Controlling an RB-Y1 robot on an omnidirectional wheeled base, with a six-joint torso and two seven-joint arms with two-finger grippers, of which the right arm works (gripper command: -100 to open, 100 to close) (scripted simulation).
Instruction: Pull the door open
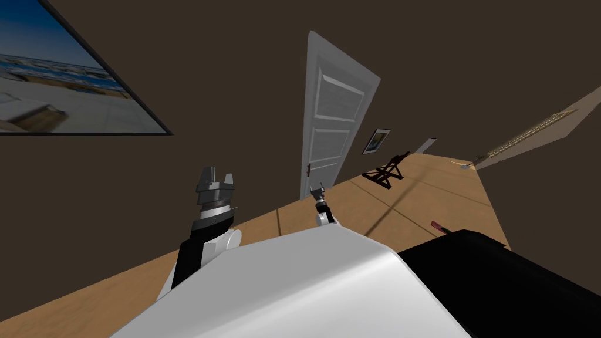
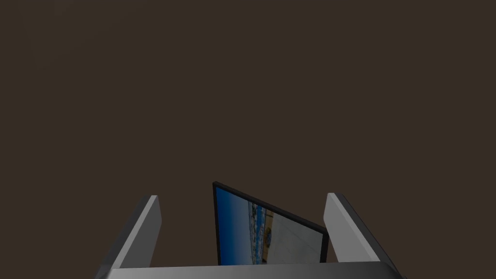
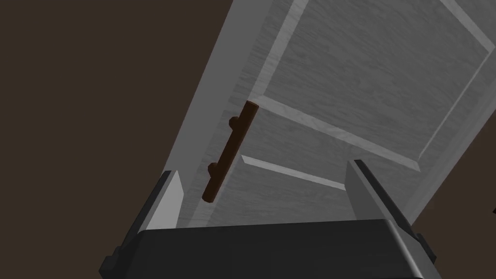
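White panelled door looks shut; right hand, released and empty, hovers short of its brown bar handle. Grasp and pull not yet done. Left hand released, idle.

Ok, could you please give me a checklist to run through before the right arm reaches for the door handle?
1. Right gripper open: ok.
2. Brown bar handle in sight on the white door: ok.
3. Handle centred between the right fingers: not ok, it lies ahead, nearer one finger.
4. Fingers touching the handle: not ok, apart.
5. Left gripper open and well aside of the door: ok.
6. Door free to swing: cannot tell.
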